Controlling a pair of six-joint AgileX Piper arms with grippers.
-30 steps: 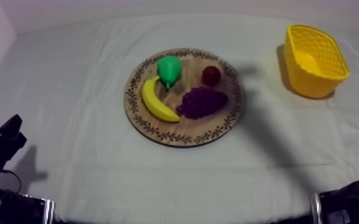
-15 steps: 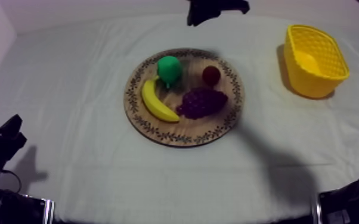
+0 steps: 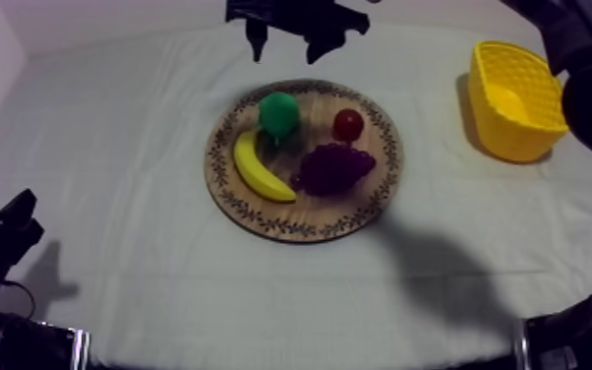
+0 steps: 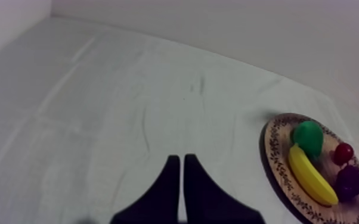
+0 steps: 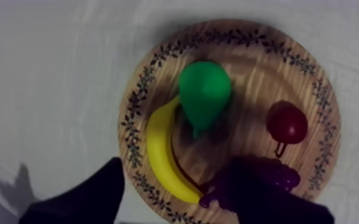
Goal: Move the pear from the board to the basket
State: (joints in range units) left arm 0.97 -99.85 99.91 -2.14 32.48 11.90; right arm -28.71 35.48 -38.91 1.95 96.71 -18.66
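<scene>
Right gripper point(image 3: 288, 47) poised by the wooden board point(image 3: 354, 202), pear point(image 3: 279, 113) not yet gripped.

Top view: the pear lay on the board mid-desk, close against the banana point(image 3: 258, 169). The right gripper hung past the board's far rim, fingers spread. The yellow basket point(image 3: 516, 138) stood near the desk's right edge, and the left gripper point(image 3: 5, 231) sat at the near left corner. Left wrist view: its fingers lay pressed together over bare cloth. Right wrist view: spread fingers framed the banana's end, the pear just beyond them. Best, I judge, to centre over the pear's wide body, descend clear of the banana, then close.
</scene>
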